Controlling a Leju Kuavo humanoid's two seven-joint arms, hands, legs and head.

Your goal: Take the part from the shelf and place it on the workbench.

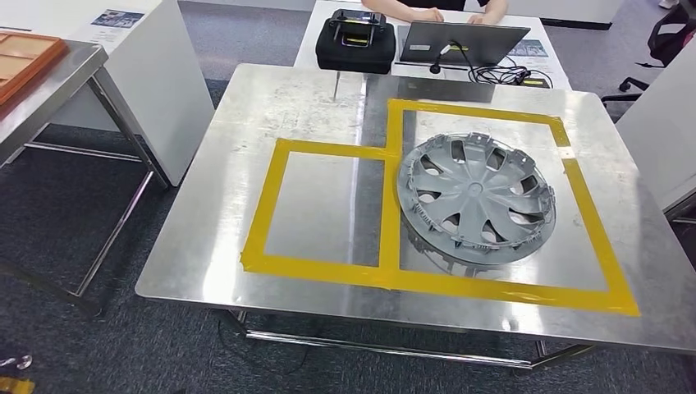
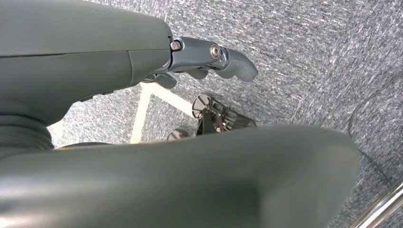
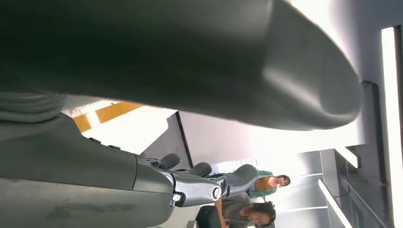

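One grey wheel cover [image 1: 476, 199] lies flat on the metal workbench [image 1: 320, 107], right of centre in the head view, inside the larger of two yellow tape rectangles [image 1: 392, 189]. Its left rim overlaps the tape strip shared by the two rectangles, and a second rim seems to show beneath its lower edge, though I cannot tell whether that is another cover or a reflection. The smaller rectangle, left of it, frames bare metal.

Beyond the workbench, at the top of the frame, a white desk [image 1: 546, 61] carries a black case [image 1: 355, 41], a laptop [image 1: 460, 41] and a tangle of cables [image 1: 501, 75]; a person's forearms [image 1: 410, 11] rest behind the laptop. A steel table [image 1: 49, 90] with an orange tray [image 1: 25, 57] stands at the upper left, beside a white cabinet [image 1: 164, 90]. Grey carpet [image 1: 107, 213] covers the floor, and a chair base [image 1: 636, 82] shows at the upper right.

In the left wrist view the left hand [image 2: 199, 59] hangs over the carpet with nothing in it, thumb stretched out and darker fingers loosely bent beneath; a pale line [image 2: 142, 109] marks the floor.

In the right wrist view the right hand [image 3: 209, 180] also holds nothing, its fingers apart and gently curved. Two people [image 3: 256, 199] appear behind it in a bright room.
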